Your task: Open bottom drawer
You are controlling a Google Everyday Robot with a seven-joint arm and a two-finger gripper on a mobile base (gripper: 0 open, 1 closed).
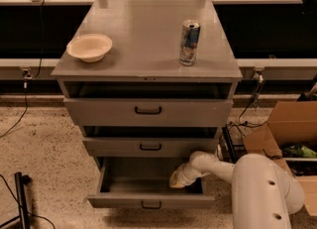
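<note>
Gripper inside pulled-out bottom drawer, right side

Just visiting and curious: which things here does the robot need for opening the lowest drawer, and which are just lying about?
In the job:
wide shallow grey bottom drawer, pulled out
pale gripper, inside it at the right

Lying about:
cream round bowl and blue-and-silver can on the grey cabinet top
brown cardboard box beside

White arm of fat rounded tubes, two dark holes on it, tan hand inside the bottom drawer
</note>
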